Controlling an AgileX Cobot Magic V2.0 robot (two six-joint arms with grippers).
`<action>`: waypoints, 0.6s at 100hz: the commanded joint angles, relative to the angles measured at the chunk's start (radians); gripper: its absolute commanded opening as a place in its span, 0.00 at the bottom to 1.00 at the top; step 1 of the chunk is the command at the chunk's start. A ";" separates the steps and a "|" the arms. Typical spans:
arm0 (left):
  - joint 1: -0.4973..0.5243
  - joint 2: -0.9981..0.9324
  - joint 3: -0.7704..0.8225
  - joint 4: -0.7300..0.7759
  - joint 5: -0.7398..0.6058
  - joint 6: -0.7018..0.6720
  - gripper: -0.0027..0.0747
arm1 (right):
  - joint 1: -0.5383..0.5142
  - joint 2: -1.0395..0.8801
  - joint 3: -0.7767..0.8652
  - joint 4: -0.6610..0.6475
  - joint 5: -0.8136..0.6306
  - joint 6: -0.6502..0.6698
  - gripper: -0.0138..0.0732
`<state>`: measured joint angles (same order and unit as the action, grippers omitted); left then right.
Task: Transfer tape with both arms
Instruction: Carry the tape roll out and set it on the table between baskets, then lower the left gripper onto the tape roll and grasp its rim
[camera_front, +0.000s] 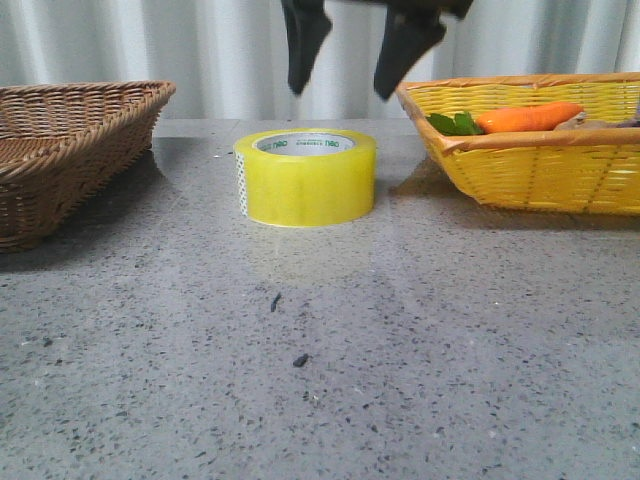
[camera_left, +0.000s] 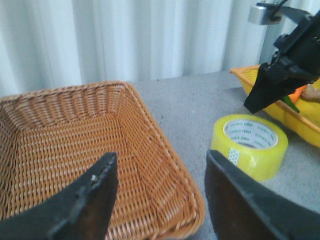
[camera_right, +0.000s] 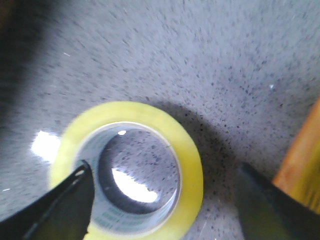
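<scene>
The tape (camera_front: 305, 178) is a wide roll of translucent yellow packing tape lying flat on the grey speckled desk (camera_front: 320, 380), its hole facing up, about midway between a brown wicker basket (camera_front: 70, 150) on the left and a yellow basket (camera_front: 540, 140) on the right, touching neither. Its inner core is white, and green lettering runs around the core's top edge; the letters are too small and upside down in the front view to read with any certainty. A patch of white dotted pattern shows on the roll's left side wall. From above, in the right wrist view, the desk surface shows through the hole of the tape (camera_right: 132, 170). The right gripper (camera_front: 352, 88) hangs above the roll and a little behind it, its two black pointed fingers spread wide and holding nothing. The left gripper (camera_left: 160, 200) hovers over the brown basket (camera_left: 60, 145), its fingers also wide apart and empty. An orange carrot (camera_front: 528, 117) lies in the yellow basket.
</scene>
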<state>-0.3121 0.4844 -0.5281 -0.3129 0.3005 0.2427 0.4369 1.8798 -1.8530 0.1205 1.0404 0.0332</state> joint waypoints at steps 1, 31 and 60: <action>-0.008 0.059 -0.091 -0.017 -0.075 -0.002 0.51 | -0.003 -0.158 -0.033 0.017 -0.023 -0.003 0.64; -0.044 0.351 -0.369 -0.017 0.011 -0.002 0.51 | -0.003 -0.520 -0.033 0.015 0.059 -0.118 0.09; -0.129 0.743 -0.798 -0.029 0.312 -0.002 0.51 | -0.003 -0.851 0.117 -0.071 0.062 -0.125 0.09</action>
<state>-0.4238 1.1355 -1.1724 -0.3129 0.5725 0.2427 0.4369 1.1375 -1.7927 0.0932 1.1716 -0.0784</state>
